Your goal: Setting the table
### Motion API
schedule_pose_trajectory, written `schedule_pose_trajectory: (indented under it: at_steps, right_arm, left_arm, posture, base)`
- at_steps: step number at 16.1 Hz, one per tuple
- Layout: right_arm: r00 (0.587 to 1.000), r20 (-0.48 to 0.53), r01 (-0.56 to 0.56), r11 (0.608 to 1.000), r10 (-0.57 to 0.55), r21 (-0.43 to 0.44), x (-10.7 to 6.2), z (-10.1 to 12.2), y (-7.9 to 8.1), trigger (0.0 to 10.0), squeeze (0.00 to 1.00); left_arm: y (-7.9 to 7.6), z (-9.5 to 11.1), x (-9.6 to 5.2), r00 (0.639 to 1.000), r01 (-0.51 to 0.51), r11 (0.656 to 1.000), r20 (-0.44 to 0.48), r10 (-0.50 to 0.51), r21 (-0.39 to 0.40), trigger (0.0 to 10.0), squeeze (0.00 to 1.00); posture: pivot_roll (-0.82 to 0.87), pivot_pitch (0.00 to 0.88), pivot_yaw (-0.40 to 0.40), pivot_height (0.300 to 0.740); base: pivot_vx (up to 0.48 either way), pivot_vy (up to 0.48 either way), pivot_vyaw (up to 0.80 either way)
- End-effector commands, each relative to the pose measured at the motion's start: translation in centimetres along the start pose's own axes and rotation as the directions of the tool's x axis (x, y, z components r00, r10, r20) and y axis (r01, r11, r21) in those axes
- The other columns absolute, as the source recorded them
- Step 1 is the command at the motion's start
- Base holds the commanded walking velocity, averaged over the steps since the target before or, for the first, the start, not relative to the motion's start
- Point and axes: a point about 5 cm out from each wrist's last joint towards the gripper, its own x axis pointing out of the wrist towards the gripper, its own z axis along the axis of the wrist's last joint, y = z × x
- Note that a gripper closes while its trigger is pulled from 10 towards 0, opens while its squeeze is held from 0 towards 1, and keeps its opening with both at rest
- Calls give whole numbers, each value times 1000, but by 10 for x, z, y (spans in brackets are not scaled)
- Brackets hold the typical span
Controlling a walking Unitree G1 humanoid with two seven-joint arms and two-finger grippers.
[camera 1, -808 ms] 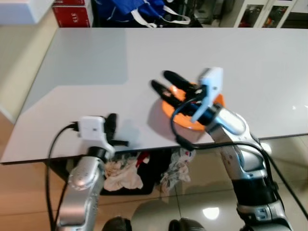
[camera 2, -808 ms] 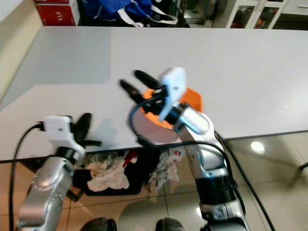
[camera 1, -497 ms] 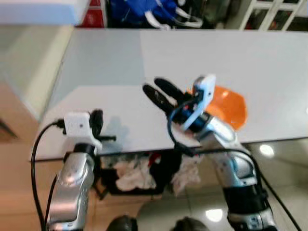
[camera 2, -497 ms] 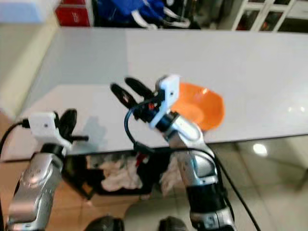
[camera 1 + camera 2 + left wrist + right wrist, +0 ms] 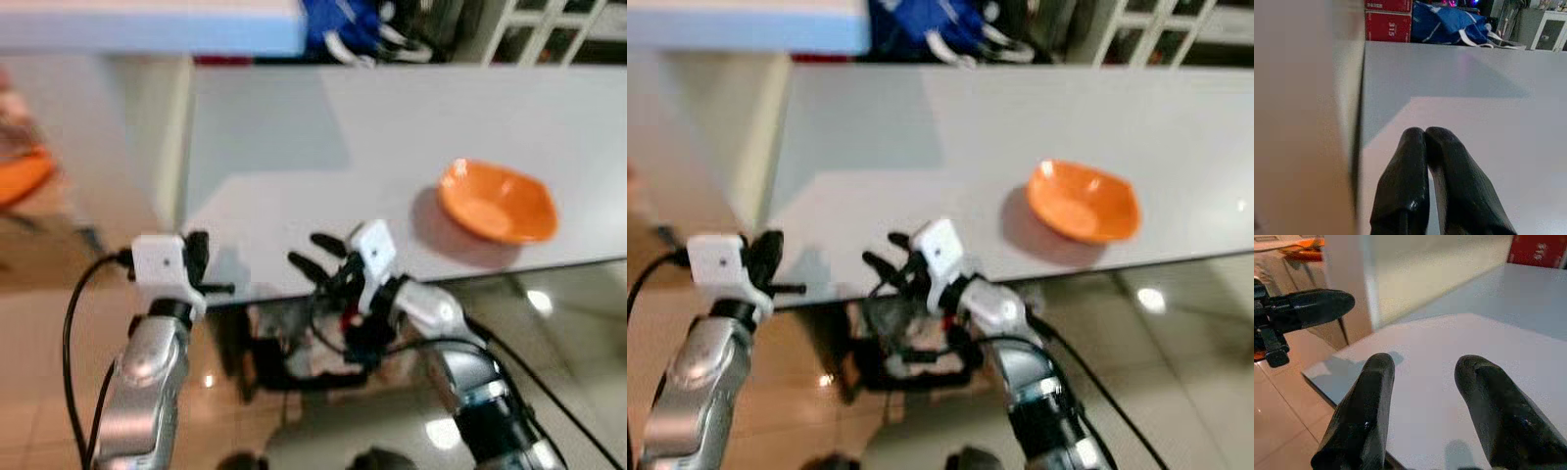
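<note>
1. Your right claw has let go of the shallow orange plastic bowl and pulled back to the near edge of the pale grey surface; a moment ago it was right at the bowl. The head camera has also swung, so the whole scene sits differently in the eye views.
2. You now have the orange bowl standing upright on the surface by itself, towards the robot's right and near the front edge, well apart from both claws.
3. Your right claw is spread wide with nothing between its two black fingers; the wrist view shows bare surface in the gap. It hovers just over the front edge of the surface.
4. Your left claw is pressed together, fingertip to fingertip, and grips nothing; the left wrist view shows the two fingers touching over the surface's near left corner.
5. You can see the left claw from the right wrist view as a dark, pointed shape off to the side.
6. Beyond the far edge of the surface lie a blue bag with white straps and red boxes.
7. The eye views are blurred, so finer detail under the surface cannot be made out.
</note>
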Motion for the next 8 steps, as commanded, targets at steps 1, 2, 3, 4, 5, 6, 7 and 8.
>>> schedule_pose_trajectory:
  at_steps: [1,2,3,4,5,6,7,8]
  right_arm:
    - [999,-24,21,1000,-21,-1,-7,-9,-4,10000,0]
    - [1000,-19,12,1000,-12,6,-6,-10,-2,10000,0]
    - [1000,-16,5,1000,-5,2,-4,-11,0,10000,0]
    - [1000,-10,4,1000,-4,1,-3,-12,1,10000,0]
    - [1000,-5,1,1000,-1,0,-2,-12,2,10000,0]
    - [1000,-4,0,1000,0,-1,-2,-12,2,10000,0]
    - [1000,4,-3,1000,3,4,-1,-12,3,10000,0]
    - [1000,14,-4,1000,4,9,0,-11,3,10000,0]
  left_arm:
    - [-10,-1,0,999,35,999,-2,-35,-12,10000,0]
    - [-11,-2,0,999,40,999,-5,-40,-10,10000,0]
    - [-12,-2,1,999,48,999,-6,-48,-2,10000,0]
    - [-13,-2,1,999,51,999,-5,-51,-2,10000,0]
    - [-14,-4,2,999,53,999,-7,-53,-3,10000,0]
    - [-14,-4,2,999,54,999,-8,-54,-3,10000,0]
    - [-15,-7,1,998,59,998,-18,-59,4,10000,0]
    - [-16,-11,0,998,64,998,-31,-64,6,10000,0]
  posture:
    - [-75,90,-15,740]
    - [-73,91,-16,740]
    - [-73,88,-15,740]
    - [-75,88,-15,740]
    - [-74,87,-16,740]
    - [-73,87,-15,740]
    - [-74,85,-14,740]
    - [-72,84,-14,740]
  base:
    - [0,480,0]
    - [0,480,0]
    - [0,480,0]
    - [0,480,0]
    - [0,480,0]
    - [0,480,0]
    - [0,480,0]
    - [0,480,0]
